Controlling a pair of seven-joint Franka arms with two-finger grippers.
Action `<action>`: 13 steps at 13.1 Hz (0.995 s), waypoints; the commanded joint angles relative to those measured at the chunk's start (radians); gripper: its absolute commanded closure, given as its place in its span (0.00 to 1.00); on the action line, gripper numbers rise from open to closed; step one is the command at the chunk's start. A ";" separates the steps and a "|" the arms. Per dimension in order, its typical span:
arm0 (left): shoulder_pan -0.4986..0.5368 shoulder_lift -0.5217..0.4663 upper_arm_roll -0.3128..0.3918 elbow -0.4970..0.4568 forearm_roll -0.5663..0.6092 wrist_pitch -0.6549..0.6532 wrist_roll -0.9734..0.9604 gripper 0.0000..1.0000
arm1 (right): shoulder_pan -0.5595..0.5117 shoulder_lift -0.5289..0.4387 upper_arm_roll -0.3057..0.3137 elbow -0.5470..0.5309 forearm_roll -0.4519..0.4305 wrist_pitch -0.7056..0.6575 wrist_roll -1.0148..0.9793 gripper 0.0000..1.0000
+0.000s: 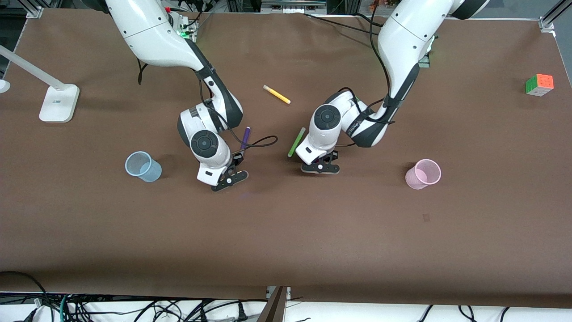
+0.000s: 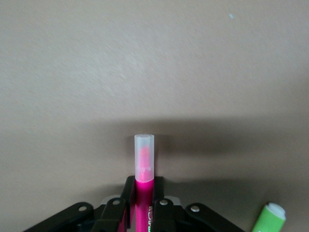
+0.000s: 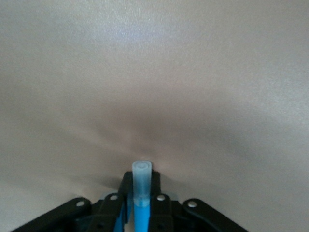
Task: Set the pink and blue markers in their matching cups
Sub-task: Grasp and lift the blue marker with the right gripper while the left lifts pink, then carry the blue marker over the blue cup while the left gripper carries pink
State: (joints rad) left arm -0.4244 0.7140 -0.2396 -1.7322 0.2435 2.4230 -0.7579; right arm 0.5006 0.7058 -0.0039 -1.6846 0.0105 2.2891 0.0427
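Observation:
My left gripper (image 1: 320,168) is low over the middle of the table, shut on the pink marker (image 2: 144,193). The marker's pale cap sticks out past the fingertips (image 2: 128,186). My right gripper (image 1: 229,180) is low over the table between the blue cup and the middle, shut on the blue marker (image 3: 142,212), cap end out. Both markers are hidden under the hands in the front view. The light blue cup (image 1: 143,166) stands toward the right arm's end. The light pink cup (image 1: 423,174) stands toward the left arm's end.
A lime-green pen (image 1: 296,142) lies beside my left hand and shows in the left wrist view (image 2: 269,218). A purple pen (image 1: 245,137) lies by my right hand. A yellow pen (image 1: 276,94) lies farther from the camera. A colour cube (image 1: 539,84) and a lamp base (image 1: 59,103) sit at the table's ends.

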 commanded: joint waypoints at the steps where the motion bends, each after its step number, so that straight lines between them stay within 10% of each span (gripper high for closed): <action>1: 0.041 -0.071 -0.001 -0.006 0.033 -0.047 -0.003 1.00 | -0.003 -0.026 -0.010 0.028 0.005 0.003 -0.016 1.00; 8: 0.281 -0.297 -0.012 0.052 -0.142 -0.468 0.561 1.00 | -0.147 -0.101 -0.008 0.134 0.019 -0.103 -0.505 1.00; 13: 0.482 -0.323 -0.010 0.097 -0.342 -0.616 0.853 1.00 | -0.258 -0.175 -0.018 0.167 0.195 -0.275 -0.935 1.00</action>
State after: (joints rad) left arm -0.0110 0.3831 -0.2362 -1.6408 0.0027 1.8315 0.0036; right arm 0.2848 0.5666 -0.0298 -1.5182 0.1629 2.0831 -0.7511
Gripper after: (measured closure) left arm 0.819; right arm 0.833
